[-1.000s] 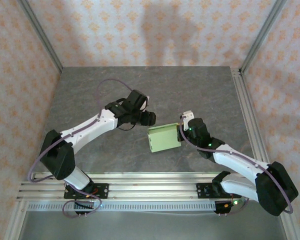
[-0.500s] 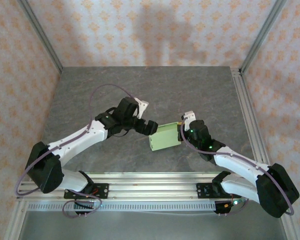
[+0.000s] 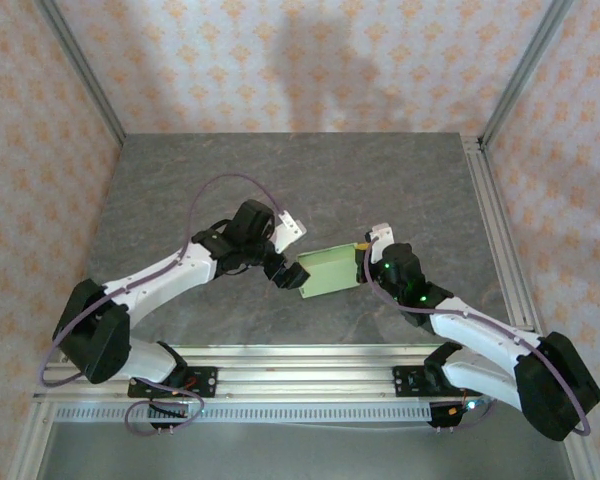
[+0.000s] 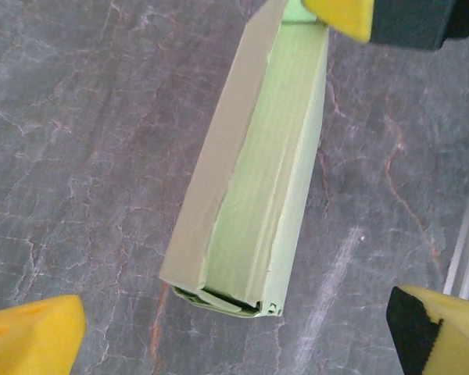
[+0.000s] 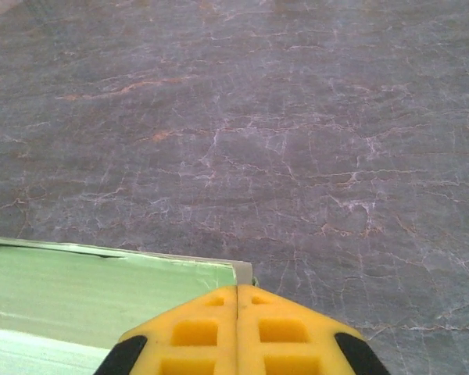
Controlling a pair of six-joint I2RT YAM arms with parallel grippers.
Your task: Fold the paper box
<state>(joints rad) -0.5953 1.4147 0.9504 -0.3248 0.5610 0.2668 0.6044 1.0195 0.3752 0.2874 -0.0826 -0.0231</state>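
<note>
Closed right gripper (image 5: 236, 297) steadies the tilted paper box (image 3: 327, 271); wide-open left gripper (image 4: 234, 332) straddles its near end, apparently to press.

My overhead camera sits above and behind the arm bases, looking down and away over the whole grey marbled stone tabletop (image 3: 380, 180) from well back. My left wrist camera looks steeply down and rightward, close over the pale yellow-green paper box (image 4: 250, 180). My right wrist camera sits very low and near, looking leftward and away across the tabletop. All three views share that box and the stone around it.
</note>
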